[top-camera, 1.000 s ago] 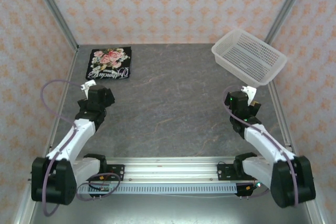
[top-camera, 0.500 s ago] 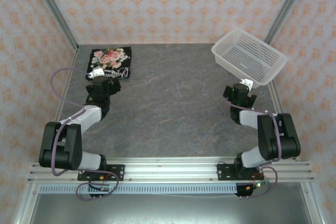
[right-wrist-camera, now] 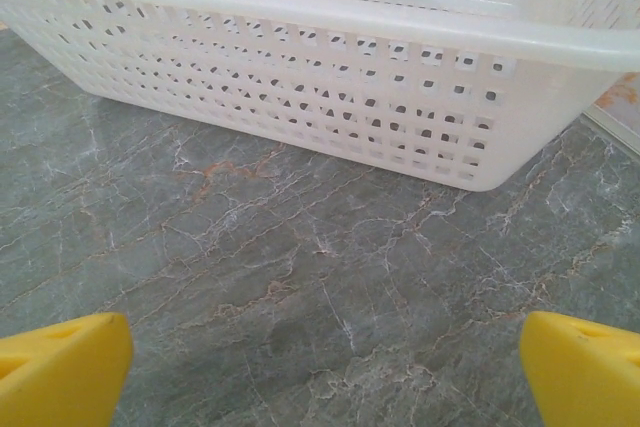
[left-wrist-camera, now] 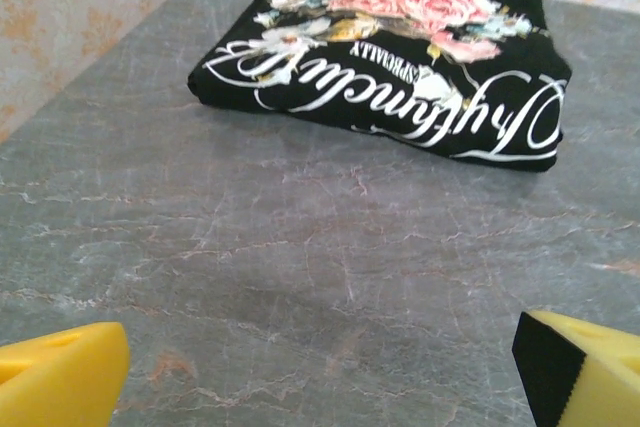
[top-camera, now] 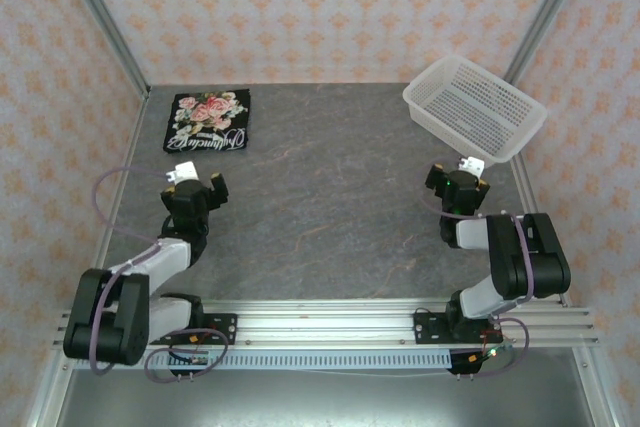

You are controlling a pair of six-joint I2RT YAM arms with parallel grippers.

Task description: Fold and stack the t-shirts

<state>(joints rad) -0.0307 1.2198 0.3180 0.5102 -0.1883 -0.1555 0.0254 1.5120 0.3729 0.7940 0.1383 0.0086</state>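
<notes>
The t-shirts (top-camera: 208, 122) lie as a folded black bundle at the table's far left, rose print and white script facing up. In the left wrist view the t-shirts (left-wrist-camera: 390, 57) sit ahead on the grey marble top, a stretch of bare table before them. My left gripper (top-camera: 195, 187) points at them from the near side, open, its yellow fingertips (left-wrist-camera: 60, 377) wide apart with nothing between. My right gripper (top-camera: 457, 177) stands open just short of the white mesh basket, its fingertips (right-wrist-camera: 585, 367) spread and empty.
The white mesh basket (top-camera: 475, 107) stands tilted at the far right corner; its near wall (right-wrist-camera: 300, 67) rises close in front of the right gripper. Patterned walls and metal frame posts (top-camera: 100, 17) close in the table on three sides.
Both arms have folded their elbows back toward the bases. The left gripper went toward the t-shirts, then drew back nearer. Both grippers stayed open.
</notes>
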